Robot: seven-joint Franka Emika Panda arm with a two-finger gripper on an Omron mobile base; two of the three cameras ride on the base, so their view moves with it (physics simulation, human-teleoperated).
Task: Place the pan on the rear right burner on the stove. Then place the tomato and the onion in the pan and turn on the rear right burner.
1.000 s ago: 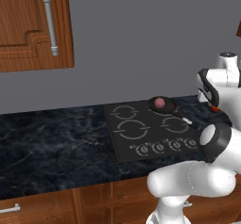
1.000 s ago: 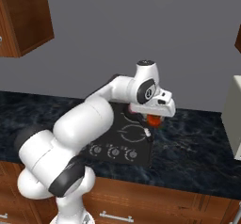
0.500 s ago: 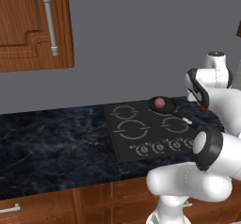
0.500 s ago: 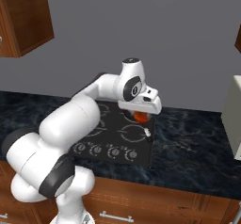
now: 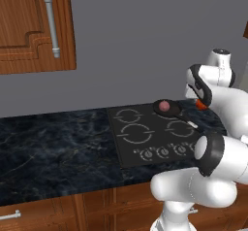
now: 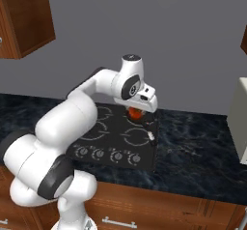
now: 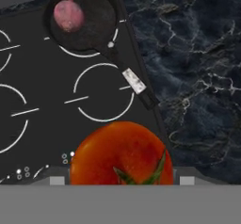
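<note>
While the dark marbled bench (image 5: 53, 147) runs under a grey wall, the stove (image 5: 145, 140) lies flush in it, a black glass sheet with four pale broken rings and a row of four knobs (image 6: 107, 154) along its front edge. On the rear right burner (image 7: 89, 53) sits the pan (image 7: 94, 18), its bowl covering most of that ring, so that only an arc of the pale outline shows beside it. Inside the pan rests the onion (image 7: 68, 15), a pinkish-purple ball lying toward one side of the bowl rather than at its centre. From the bowl the handle (image 7: 134, 84) runs out long and thin; in the left base view it points toward the front and right, passing beside the front right ring and reaching toward the stove's right edge, its pale patch near the far end. Above the stove's right side hangs the end effector (image 6: 137, 112), held off the glass, and it is closed on the tomato (image 7: 121, 153), whose orange-red body shows below the white hand in the right base view. Seen from the hand view, the tomato sits large and close with its green stem leaves toward the camera, in the air over the front right part of the stove and apart from the pan.
</note>
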